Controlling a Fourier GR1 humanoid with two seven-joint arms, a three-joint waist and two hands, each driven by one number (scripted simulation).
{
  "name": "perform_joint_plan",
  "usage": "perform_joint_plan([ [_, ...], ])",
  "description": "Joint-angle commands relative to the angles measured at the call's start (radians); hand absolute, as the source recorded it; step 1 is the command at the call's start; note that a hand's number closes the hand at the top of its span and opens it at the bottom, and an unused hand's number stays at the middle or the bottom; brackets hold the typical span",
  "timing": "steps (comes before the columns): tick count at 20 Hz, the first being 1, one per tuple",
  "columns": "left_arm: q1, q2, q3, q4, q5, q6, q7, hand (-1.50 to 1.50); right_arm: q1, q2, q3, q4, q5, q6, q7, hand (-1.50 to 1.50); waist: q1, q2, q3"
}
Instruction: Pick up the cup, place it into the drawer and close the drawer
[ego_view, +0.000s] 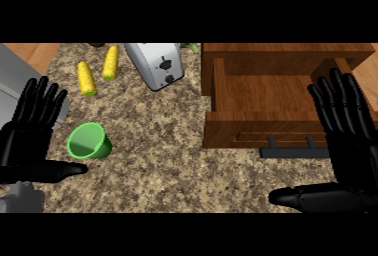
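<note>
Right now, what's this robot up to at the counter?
Nothing is being held yet. The left hand and the right hand are both open with fingers straight, one at each side of the view. The green cup sits on the speckled counter just right of the left hand, untouched. The wooden drawer stands pulled open under the right hand, with nothing visible inside. Behind the cup lie two corn cobs and a toaster.
</note>
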Motion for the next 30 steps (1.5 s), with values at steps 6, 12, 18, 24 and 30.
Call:
perform_joint_plan([
  [6, 0.011, 0.025, 0.031, 0.12, -0.038, -0.011, -0.028, -1.5, 0.021, 0.016, 0.037, -0.045, 0.03, -0.006, 0.022, -1.5, -0.002, 0.0, 0.0],
  [12, 0.035, 0.024, 0.05, 0.305, -0.108, -0.039, -0.21, -1.5, 0.007, -0.03, -0.05, -0.01, -0.057, 0.046, 0.029, -1.5, -0.002, 0.0, 0.0],
  [18, -0.052, 0.059, 0.064, 0.523, -0.146, -0.075, -0.338, -1.5, -0.015, -0.019, -0.049, -0.05, -0.049, 0.02, 0.07, -1.5, -0.003, 0.001, 0.0],
  [24, -0.085, 0.112, 0.092, 0.702, -0.169, -0.11, -0.43, -1.5, -0.04, -0.034, -0.067, 0.027, -0.074, 0.058, 0.046, -1.5, -0.003, 0.001, 0.0],
  [30, -0.143, 0.073, 0.061, 0.887, -0.231, -0.073, -0.581, -1.5, -0.02, -0.034, -0.07, -0.009, -0.066, 0.059, 0.039, -1.5, -0.005, 0.001, 0.0],
])
